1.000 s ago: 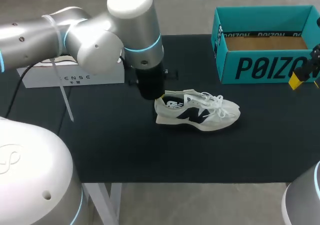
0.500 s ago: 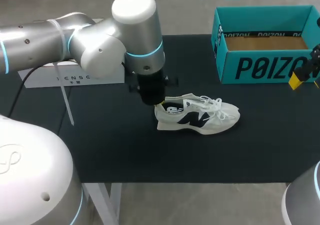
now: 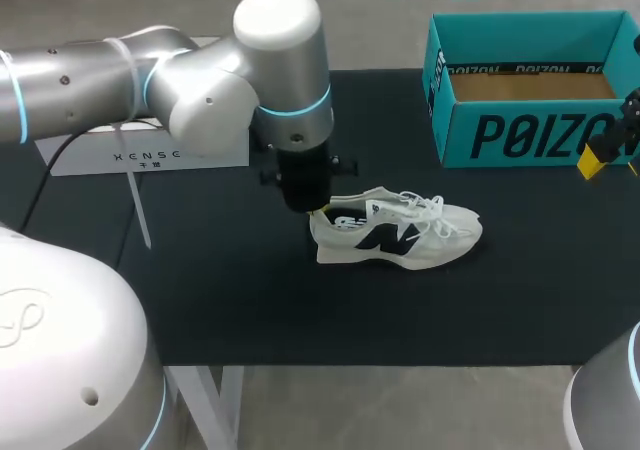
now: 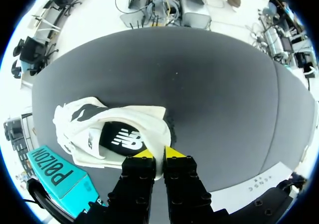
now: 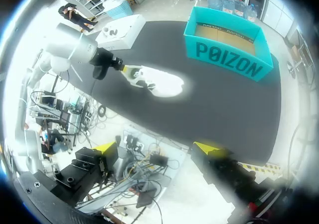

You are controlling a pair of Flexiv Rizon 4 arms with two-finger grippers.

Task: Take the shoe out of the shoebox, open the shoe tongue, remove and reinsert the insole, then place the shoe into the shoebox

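Observation:
A white sneaker [image 3: 400, 232] with a dark side logo lies on its sole in the middle of the black table, toe toward the right. My left gripper [image 4: 159, 157] is shut on the rim of the shoe's heel [image 4: 160, 134], and its yellow fingertips [image 4: 144, 154] pinch the white collar. The dark insole [image 4: 122, 138] shows inside the shoe. In the head view the left gripper [image 3: 302, 180] covers only a bit of the heel's top rim. The teal shoebox [image 3: 530, 130] stands open at the back right. My right gripper [image 5: 157, 147] is open, off the table's right edge, with one yellow tip [image 3: 592, 160] showing beside the box front.
A long white box [image 3: 150, 152] lies at the back left behind my left arm. Bare black tabletop [image 3: 300, 310] stretches in front of the shoe to the near edge.
My left arm has shifted a little to the right and toward the front, and the shoe's heel has slid slightly with it. The right arm has stayed still.

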